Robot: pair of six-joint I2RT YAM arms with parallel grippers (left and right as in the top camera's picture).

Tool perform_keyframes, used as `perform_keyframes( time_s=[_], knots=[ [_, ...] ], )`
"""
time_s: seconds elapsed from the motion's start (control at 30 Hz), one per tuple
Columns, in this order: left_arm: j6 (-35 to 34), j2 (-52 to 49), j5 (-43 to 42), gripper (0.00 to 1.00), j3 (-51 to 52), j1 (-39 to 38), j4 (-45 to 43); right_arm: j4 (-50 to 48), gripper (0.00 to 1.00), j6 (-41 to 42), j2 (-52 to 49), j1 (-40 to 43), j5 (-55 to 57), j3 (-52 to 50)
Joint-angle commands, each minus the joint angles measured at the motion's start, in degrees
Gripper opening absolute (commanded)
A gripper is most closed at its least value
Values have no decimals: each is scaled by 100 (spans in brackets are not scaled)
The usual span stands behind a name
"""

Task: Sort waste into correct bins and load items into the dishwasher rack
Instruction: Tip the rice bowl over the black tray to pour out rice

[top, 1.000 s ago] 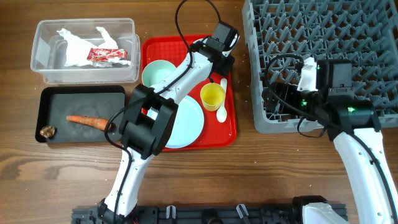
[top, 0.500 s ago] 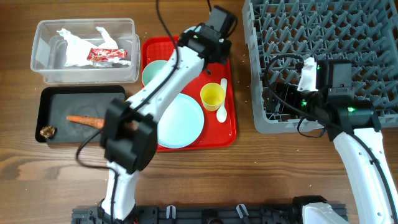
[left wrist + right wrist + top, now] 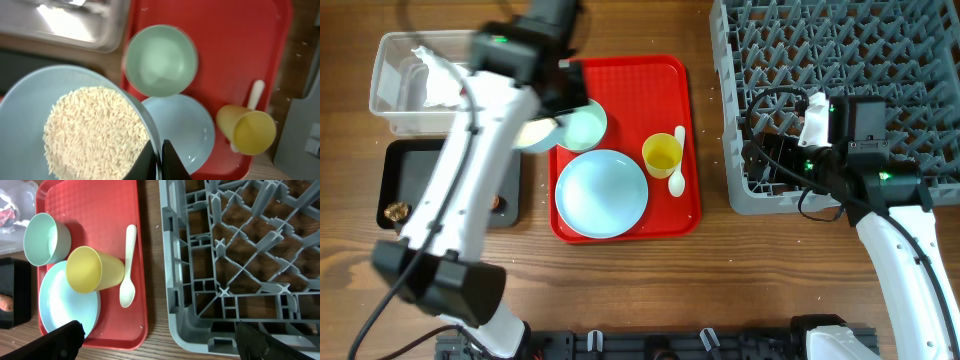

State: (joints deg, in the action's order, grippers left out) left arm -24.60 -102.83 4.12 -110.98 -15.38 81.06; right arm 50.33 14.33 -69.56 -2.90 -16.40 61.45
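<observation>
The left jaws pinch the rim of the rice bowl [image 3: 75,130], held up between the red tray [image 3: 620,75] and the black tray [image 3: 390,150]. The right jaws stand wide apart, empty, at the edge of the rack [image 3: 225,255].

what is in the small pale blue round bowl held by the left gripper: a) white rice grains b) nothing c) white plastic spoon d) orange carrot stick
a: the left wrist view shows the pale blue round bowl heaped with white rice grains, rim in the left gripper
</observation>
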Motion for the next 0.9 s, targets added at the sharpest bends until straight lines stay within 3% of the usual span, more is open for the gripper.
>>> perform_keyframes(
  time_s=[0.0, 0.2, 0.57, 0.77, 0.87],
  knots=[
    [9, 127, -540, 4, -61, 754, 236, -13, 100, 46, -42, 13, 90, 90],
    [619, 138, -1447, 4, 597, 1727, 186, -9, 100, 44, -42, 13, 90, 90],
    [1788, 308, -3716, 4, 2677, 3156, -1276, 31, 100, 20, -42, 13, 90, 90],
    [2616, 308, -5097, 4, 3698, 4028, -1943, 28, 100, 24, -42, 13, 87, 90],
    [3128, 308, -6179, 4, 4247, 4572, -2258, 31, 100, 24, -42, 13, 87, 90]
  ],
)
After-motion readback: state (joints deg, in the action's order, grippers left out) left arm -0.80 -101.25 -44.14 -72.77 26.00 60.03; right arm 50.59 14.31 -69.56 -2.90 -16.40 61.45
